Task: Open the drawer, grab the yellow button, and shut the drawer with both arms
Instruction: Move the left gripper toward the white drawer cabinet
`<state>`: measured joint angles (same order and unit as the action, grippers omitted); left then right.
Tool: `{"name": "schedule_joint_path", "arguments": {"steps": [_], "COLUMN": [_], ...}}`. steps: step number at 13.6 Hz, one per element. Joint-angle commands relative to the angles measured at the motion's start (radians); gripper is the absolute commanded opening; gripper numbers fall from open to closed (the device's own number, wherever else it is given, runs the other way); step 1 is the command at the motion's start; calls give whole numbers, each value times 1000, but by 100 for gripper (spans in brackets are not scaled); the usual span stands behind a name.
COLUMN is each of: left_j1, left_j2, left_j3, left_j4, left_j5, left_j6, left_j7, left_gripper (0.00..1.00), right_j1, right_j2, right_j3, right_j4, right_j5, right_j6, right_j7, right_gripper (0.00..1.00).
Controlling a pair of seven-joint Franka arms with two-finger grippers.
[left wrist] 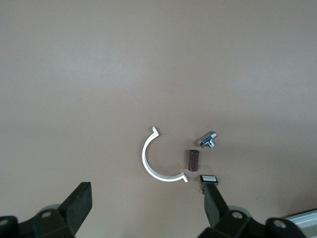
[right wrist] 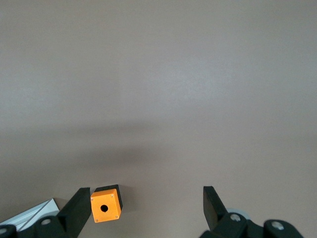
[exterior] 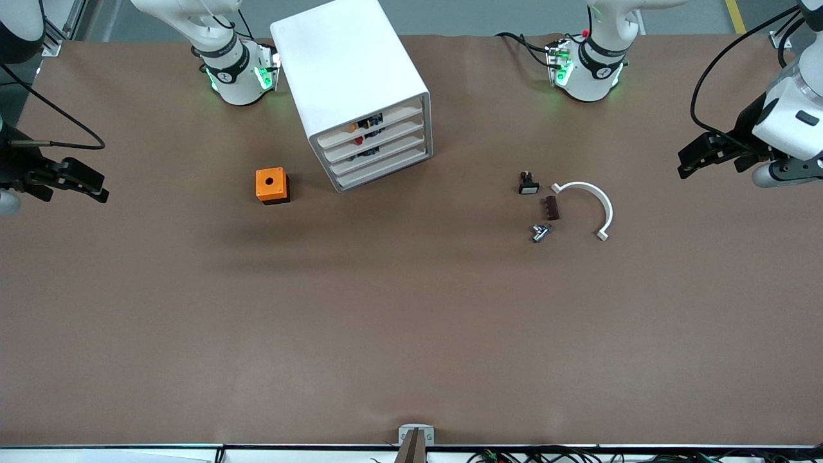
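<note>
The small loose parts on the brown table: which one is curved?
The white plastic half-ring clip, an open arc; the brown block, metal fitting and black-and-white switch beside it are compact.

Orange box (exterior: 272, 185), white clip (exterior: 590, 207), brown block (exterior: 551, 208), metal fitting (exterior: 541, 232).

Inside the cabinet (exterior: 360, 96), the drawer (exterior: 370, 127) shows only a strip of its contents through its front: specks of orange, yellow, red and black, too small to name (whether one of them is the button cannot be told). The two drawers below it show equally unreadable dark bits. The right arm's tool (exterior: 67, 180) and the left arm's tool (exterior: 704, 154) are each cut off by the front view's edges at the wrist. In the left wrist view, one fingertip (left wrist: 212, 201) overlaps the black-and-white switch part (left wrist: 208, 180). In the right wrist view, the cabinet is only a white corner (right wrist: 34, 212) at the picture's edge.
</note>
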<state>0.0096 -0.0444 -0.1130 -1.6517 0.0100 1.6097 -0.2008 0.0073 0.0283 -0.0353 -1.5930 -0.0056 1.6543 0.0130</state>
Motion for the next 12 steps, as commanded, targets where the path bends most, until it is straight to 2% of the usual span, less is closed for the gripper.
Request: {"name": "schedule_joint_path", "arguments": {"steps": [1, 5, 7, 8, 12], "left_j1": [4, -3, 1, -3, -37], "left_j2": [8, 11, 96, 100, 176], "left_j3": [-4, -8, -11, -14, -24], "left_j4": [23, 24, 24, 26, 38], "left_j5": [5, 5, -4, -7, -13], "left_j6": [-37, -45, -71, -115, -116], "left_j7": [8, 8, 11, -8, -81], "left_gripper": [100, 100, 100, 100, 100], "right_j1": [-17, -17, -17, -17, -7], "right_j2": [-19, -19, -19, -19, -13], "right_j3": [12, 11, 11, 12, 17], "right_j4": [-18, -18, -18, -18, -8], "right_j5": [1, 1, 1, 1, 1], "right_j6": [-1, -2, -2, -2, -1], "right_j7": [-13, -13, -13, -13, -18], "right_gripper": [100, 100, 100, 100, 100]}}
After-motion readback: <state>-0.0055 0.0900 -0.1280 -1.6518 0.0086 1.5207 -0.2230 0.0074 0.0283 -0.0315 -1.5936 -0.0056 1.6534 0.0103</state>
